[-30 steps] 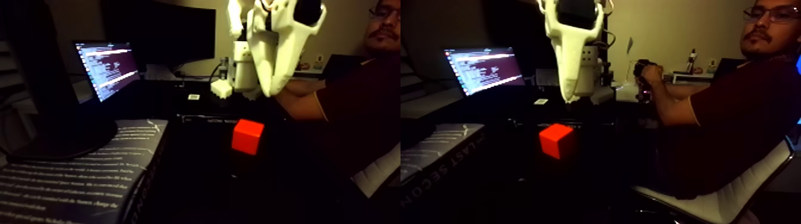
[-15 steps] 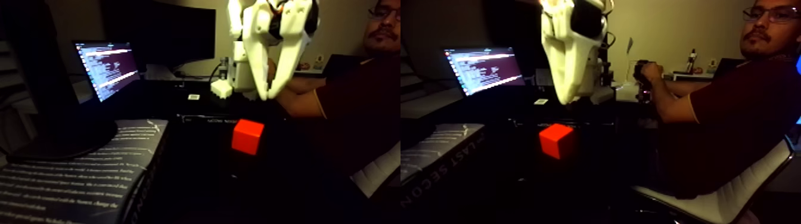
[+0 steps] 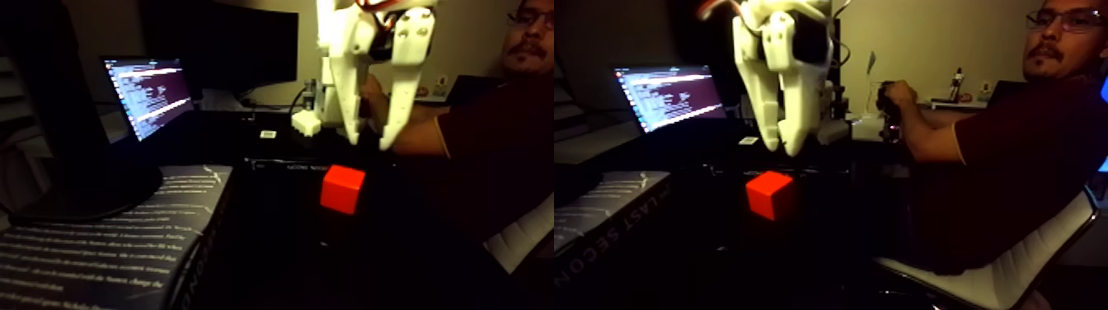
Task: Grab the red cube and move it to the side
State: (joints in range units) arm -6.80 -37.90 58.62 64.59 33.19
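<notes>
My white gripper (image 3: 371, 144) hangs above the red cube (image 3: 342, 189), jaws spread apart and holding nothing; the cube sits on the dark table, untouched.

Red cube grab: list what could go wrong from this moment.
1. The white two-finger gripper hangs open above the small bright red-orange cube, apparently a little off-centre; a straight descent may land a fingertip on the cube's top and knock it aside.
2. The dark tabletop is dimly lit, so judging height is hard.
3. The dark printed book lies left of the cube and could block a sideways move.
</notes>
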